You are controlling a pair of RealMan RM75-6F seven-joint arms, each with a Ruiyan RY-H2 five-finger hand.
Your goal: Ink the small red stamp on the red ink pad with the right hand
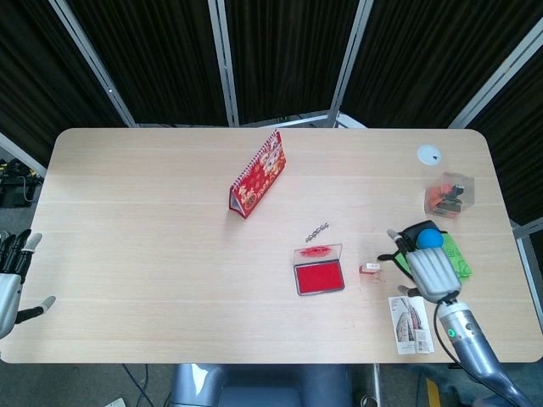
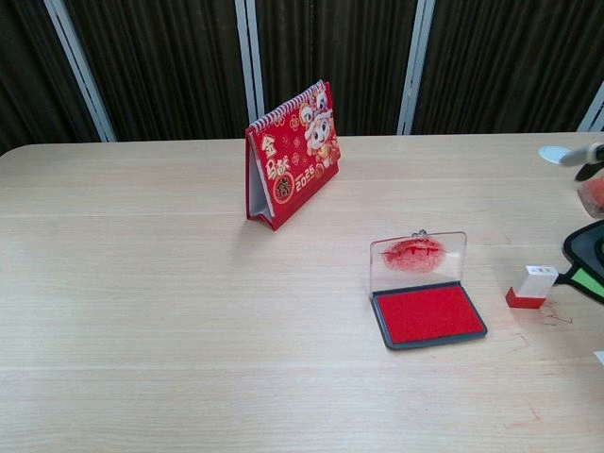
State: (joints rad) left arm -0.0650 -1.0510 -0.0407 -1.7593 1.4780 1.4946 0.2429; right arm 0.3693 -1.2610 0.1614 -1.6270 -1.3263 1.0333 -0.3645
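From the head view, my right hand (image 1: 433, 270) hangs over the worktop (image 1: 153, 254) toward its right edge, fingers spread and holding nothing, its back covering part of the green cloth (image 1: 458, 264) and the black strap beside the blue ball (image 1: 431, 239). The small red stamp (image 1: 371, 269) stands on the worktop just to the left of my right hand, apart from it, and just right of the red ink pad (image 1: 319, 276). The pad lies open toward the front edge, right of the middle, with its clear lid (image 1: 317, 252) raised on the far side. A small metal chain (image 1: 317, 230) lies just beyond the lid. A red desk calendar (image 1: 258, 175) stands near the middle, toward the far edge. A clear box (image 1: 449, 195) sits near the right edge and a white round cap (image 1: 430, 153) near the far right corner. A printed card (image 1: 411, 323) lies at the front edge just left of my right wrist. My left hand (image 1: 10, 275) is off the left edge near the front corner, fingers apart and empty.

From the chest view, the stamp (image 2: 532, 286) sits upright, white top over red base, right of the ink pad (image 2: 427, 313) and clear of it. The calendar (image 2: 292, 154) stands further back. Only a fingertip of my right hand (image 2: 582, 156) shows at the right border.
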